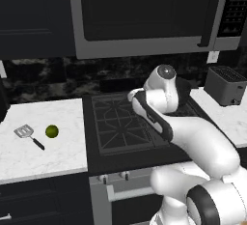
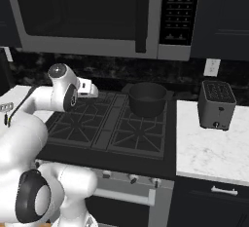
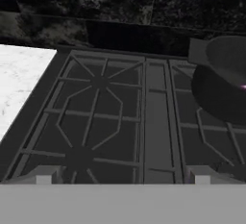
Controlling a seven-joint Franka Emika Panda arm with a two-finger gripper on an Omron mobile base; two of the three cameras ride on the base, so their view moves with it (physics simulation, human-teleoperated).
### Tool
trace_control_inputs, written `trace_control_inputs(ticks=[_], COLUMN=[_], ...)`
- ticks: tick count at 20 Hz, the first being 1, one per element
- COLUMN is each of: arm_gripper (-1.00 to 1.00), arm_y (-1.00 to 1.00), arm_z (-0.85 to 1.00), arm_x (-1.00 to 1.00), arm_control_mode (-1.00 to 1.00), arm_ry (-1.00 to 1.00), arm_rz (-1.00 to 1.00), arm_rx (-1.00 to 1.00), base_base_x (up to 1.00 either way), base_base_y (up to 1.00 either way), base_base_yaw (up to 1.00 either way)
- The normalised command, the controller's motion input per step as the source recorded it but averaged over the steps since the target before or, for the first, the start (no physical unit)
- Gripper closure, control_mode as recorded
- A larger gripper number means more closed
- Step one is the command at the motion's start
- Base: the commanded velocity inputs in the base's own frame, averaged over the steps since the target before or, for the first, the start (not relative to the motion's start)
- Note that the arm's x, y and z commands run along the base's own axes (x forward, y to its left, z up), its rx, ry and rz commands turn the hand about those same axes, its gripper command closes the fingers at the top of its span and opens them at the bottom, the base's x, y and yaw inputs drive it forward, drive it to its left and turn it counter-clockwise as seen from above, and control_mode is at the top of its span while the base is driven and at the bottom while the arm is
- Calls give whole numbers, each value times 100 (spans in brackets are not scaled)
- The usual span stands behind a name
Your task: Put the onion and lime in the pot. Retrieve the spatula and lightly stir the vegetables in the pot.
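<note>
One round dark pot [image 2: 147,99] sits on the stove's [image 2: 109,126] back right grate – a sliver of magenta shows inside. Left, on speckled white counter [image 1: 38,147], lie the glossy lime [image 1: 51,131] and slotted spatula [image 1: 28,135], just apart. Gripper [image 3: 122,179] – fingertips wide apart, holding nothing.

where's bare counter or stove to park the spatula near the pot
Bare: the left stove grates, beside the pot; the right counter in front of the toaster. The left counter is busier, holding the spatula and lime.
</note>
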Motion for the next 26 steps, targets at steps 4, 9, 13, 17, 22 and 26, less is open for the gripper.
trace_control_inputs(ticks=[4, 9, 13, 17, 22, 26], arm_gripper=[-100, -100, -100, -100, -100, -100], arm_y=[100, 100, 100, 100, 100, 100], arm_z=[-34, -17, -12, -14, -17, -13], arm_x=[-24, -3, 0, 0, 0, 0], arm_control_mode=[-100, -100, -100, -100, -100, -100], arm_ry=[4, 11, 12, 12, 8, 1], arm_rz=[16, 16, 13, 10, 4, 0], arm_rx=[-2, 0, 0, 0, 0, 0], base_base_x=[0, 0, 0, 0, 0, 0], base_base_y=[0, 0, 0, 0, 0, 0], base_base_yaw=[0, 0, 0, 0, 0, 0])
